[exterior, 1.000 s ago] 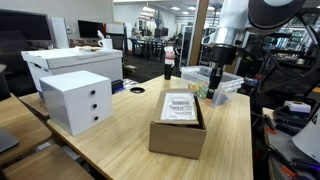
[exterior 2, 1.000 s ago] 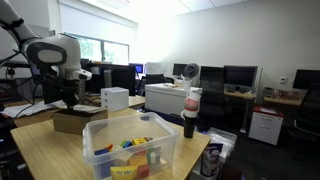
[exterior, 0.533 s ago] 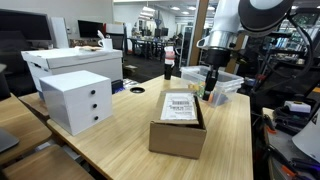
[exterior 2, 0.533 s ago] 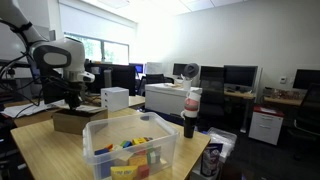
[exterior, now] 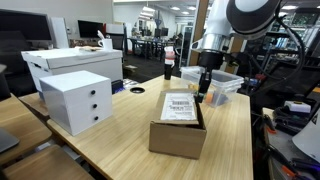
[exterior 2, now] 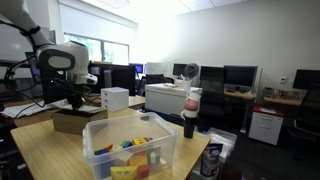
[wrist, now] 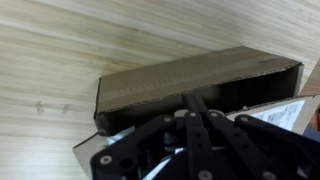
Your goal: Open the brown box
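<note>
**Q:** What writing can be read?
**A:** None. A white label (exterior: 180, 105) lies on the top flap of the box (exterior: 178, 130), but its print is too small to read in any view.

**Q:** Where is the box?
**A:** It sits on the wooden surface (exterior: 120, 140), as both exterior views show. In an exterior view a white drawer unit (exterior: 78, 100) stands apart at its 9 o'clock. A clear bin (exterior: 224, 84) stands at its 1 o'clock.

**Q:** And the tool?
**A:** The tool (exterior: 201, 96) hangs over the box's 12 o'clock end. Its jaws are pressed together with nothing seen between them. In the wrist view the tool (wrist: 192, 99) tapers to a single point over a dark hollow in the box (wrist: 190, 78). An exterior view gives only a dark strip beside the label.

**Q:** What else differs between views?
**A:** In an exterior view the bin (exterior 2: 130, 145) is foremost and coloured pieces show inside it. The box (exterior 2: 68, 121) lies behind it.

**Q:** Where is there open room?
**A:** Bare wood lies between the box and the drawer unit, and at the box's 7 o'clock. The surface's edge runs near the box's 3 o'clock side.
</note>
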